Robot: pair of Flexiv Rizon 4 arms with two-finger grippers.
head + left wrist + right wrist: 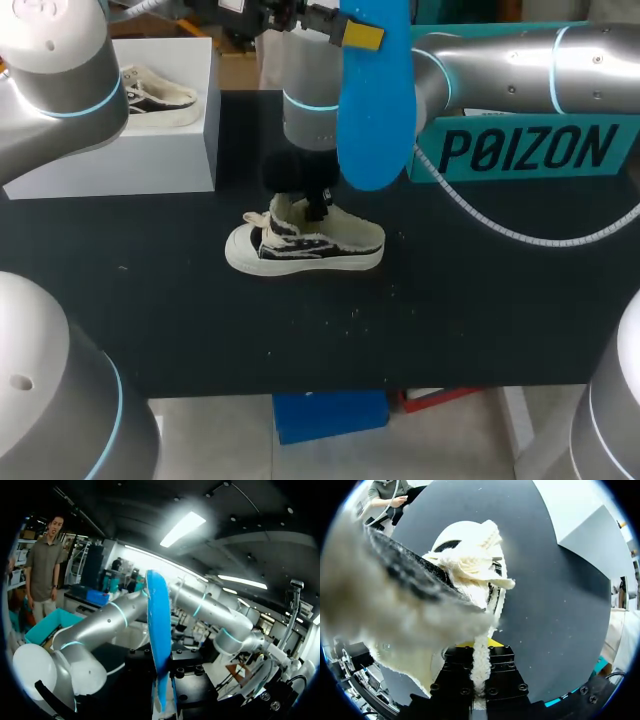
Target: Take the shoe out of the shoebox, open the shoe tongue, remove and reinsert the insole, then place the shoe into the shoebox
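**Hands.** The left hand [165, 692] is clenching the lower end of the blue insole [159, 630]. The insole is standing on edge between its fingers and rising straight ahead of them, well clear of the surface [480, 320]. The right hand [479, 677] is pinching the shoe [305, 245] by a fleecy cream strip at the opening. Whether that strip is tongue or collar cannot be told.

**Position.** The shoe is sitting on its sole directly under the right hand, with its toe cap lying ahead of the fingers.

**Handling, as judged.**
- The insole is looking thin, light and bendy, so it is likely to flop or buckle if pushed from one end. A hold near the heel end, feeding the toe end in first, is looking soundest.
- The shoe is appearing light, with a soft, stretchy upper over a stiffer rubber sole. A pull on the fabric alone is likely to lift or tip it. The sole rim or heel is offering the firmer hold.
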